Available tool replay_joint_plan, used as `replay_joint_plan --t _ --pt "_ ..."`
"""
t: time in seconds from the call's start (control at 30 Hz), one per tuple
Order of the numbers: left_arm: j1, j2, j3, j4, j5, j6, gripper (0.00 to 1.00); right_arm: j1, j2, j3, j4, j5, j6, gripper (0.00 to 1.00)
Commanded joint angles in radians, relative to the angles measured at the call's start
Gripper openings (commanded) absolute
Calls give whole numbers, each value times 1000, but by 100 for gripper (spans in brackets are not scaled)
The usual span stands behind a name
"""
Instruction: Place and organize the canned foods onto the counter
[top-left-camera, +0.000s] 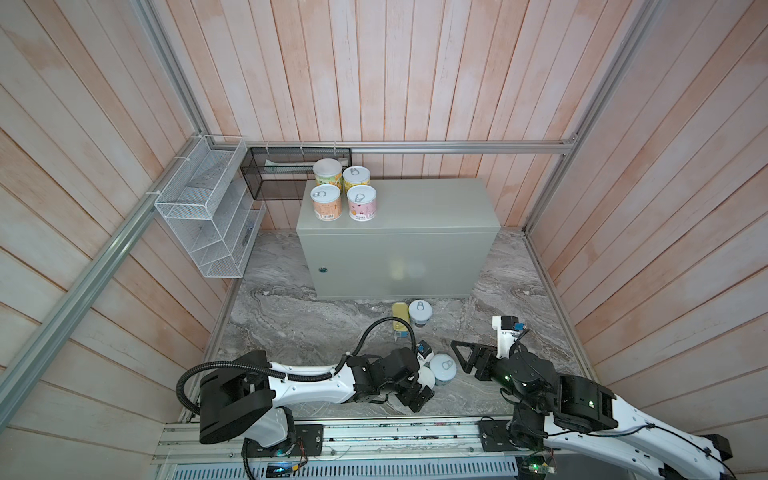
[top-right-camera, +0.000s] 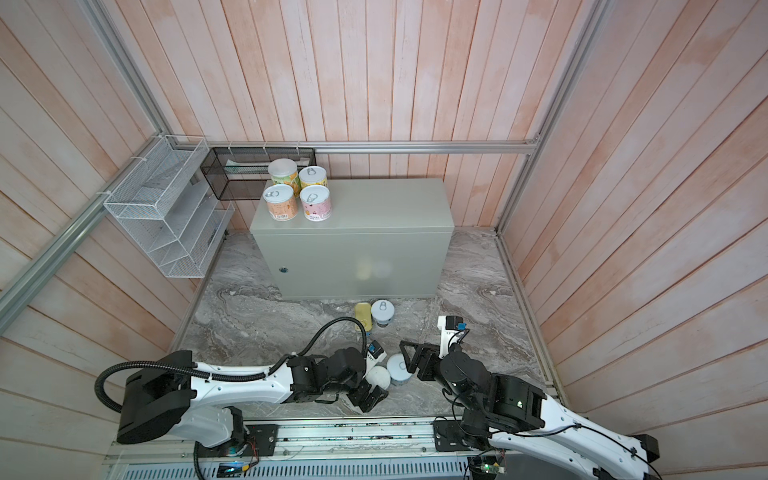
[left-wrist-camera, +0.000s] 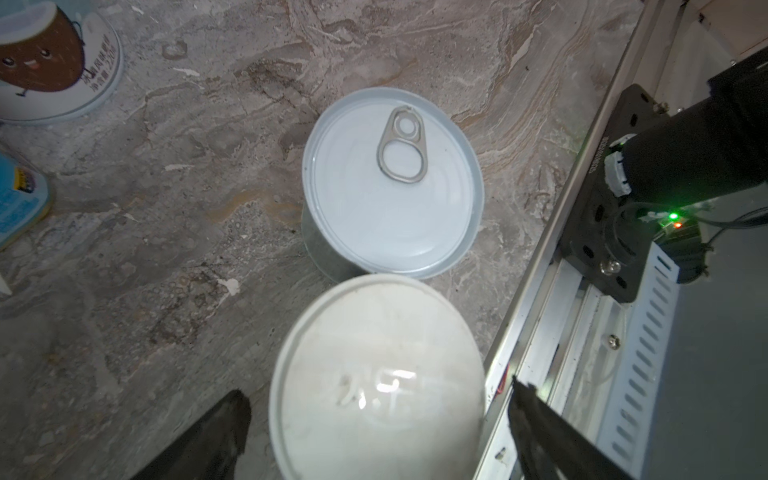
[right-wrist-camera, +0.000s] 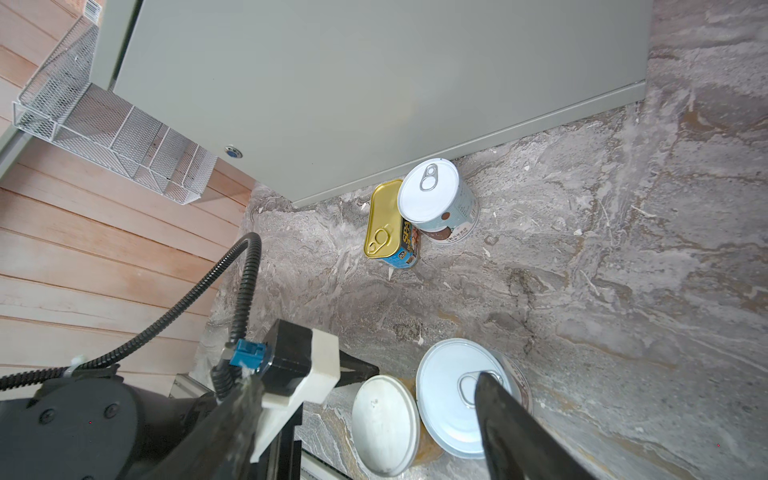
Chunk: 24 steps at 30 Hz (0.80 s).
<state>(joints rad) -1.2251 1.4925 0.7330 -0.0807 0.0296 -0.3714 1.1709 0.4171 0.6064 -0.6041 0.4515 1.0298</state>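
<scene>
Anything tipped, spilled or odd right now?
Nothing stands out. Four cans stand upright on the counter; the gold tin, the can beside it, the white-lidded can and the ring-pull can sit lid-up on the stone floor.

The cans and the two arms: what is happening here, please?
Four cans already stand on the counter, at its far left corner. Four more wait on the stone floor: a gold tin and a pull-tab can before the counter, and two near the arms. The left pincer is open around the white-lidded can, not gripping yet. The right pincer, open and empty, hovers beside the second pull-tab can.
</scene>
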Motion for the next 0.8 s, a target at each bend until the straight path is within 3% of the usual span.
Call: replay_joint_plan --t 0.0,0.17,0.33,0.47,0.77 --pt "-4 38 43 -26 -56 -11 99 4 -12 -12 -25 23 18 80" --pt "-4 64 65 -26 -81 -17 97 3 -10 -21 -10 21 17 80" --pt "-4 55 74 -18 -88 -18 84 3 -3 -19 -15 23 15 80" --pt "-4 59 69 4 -79 -19 67 3 0 -23 -11 24 12 80" --pt "-1 38 59 -11 -127 -32 58 3 49 -40 66 -10 -77 80"
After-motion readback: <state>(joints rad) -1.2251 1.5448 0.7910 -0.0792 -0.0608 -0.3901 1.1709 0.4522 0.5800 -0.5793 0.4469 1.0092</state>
